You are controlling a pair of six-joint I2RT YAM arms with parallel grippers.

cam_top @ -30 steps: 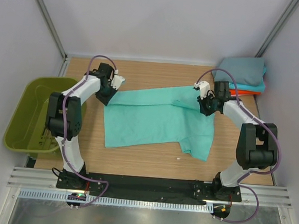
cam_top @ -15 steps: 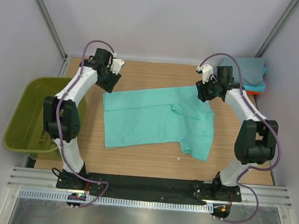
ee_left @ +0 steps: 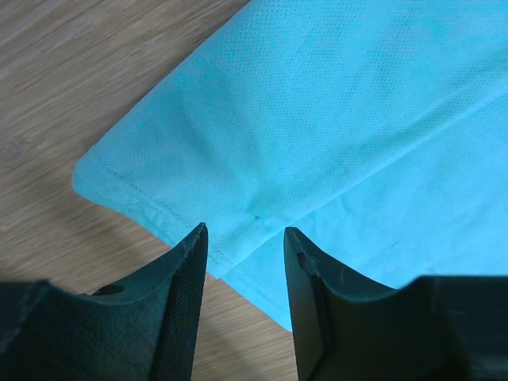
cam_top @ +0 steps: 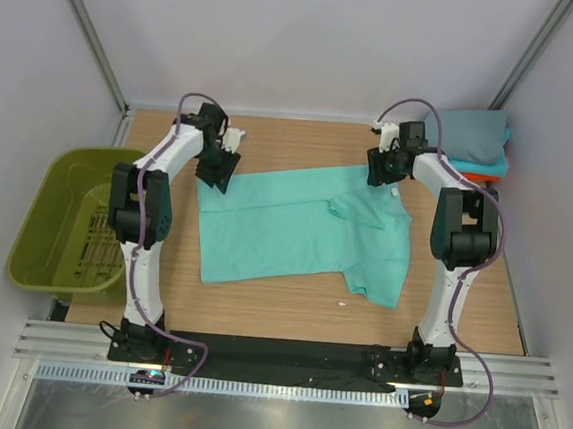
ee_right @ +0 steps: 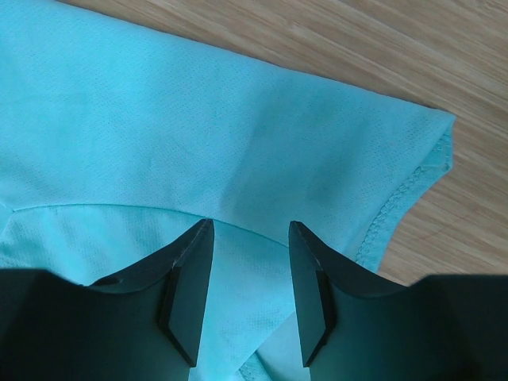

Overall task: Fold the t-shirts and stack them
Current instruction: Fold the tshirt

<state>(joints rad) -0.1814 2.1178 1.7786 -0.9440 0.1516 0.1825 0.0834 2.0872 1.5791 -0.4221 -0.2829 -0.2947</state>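
Mint t-shirt (cam_top: 285,229) released since last frame, lying flat mid-frame; left gripper (cam_top: 218,173), right gripper (cam_top: 378,172) hovering over top corners, jaws apart.

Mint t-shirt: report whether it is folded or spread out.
Folded over once: the mint t-shirt lies on the table with one layer doubled over another; the left wrist view shows the upper layer's edge.

Basket (cam_top: 43,215) L, shirt stack (cam_top: 471,137) far R.
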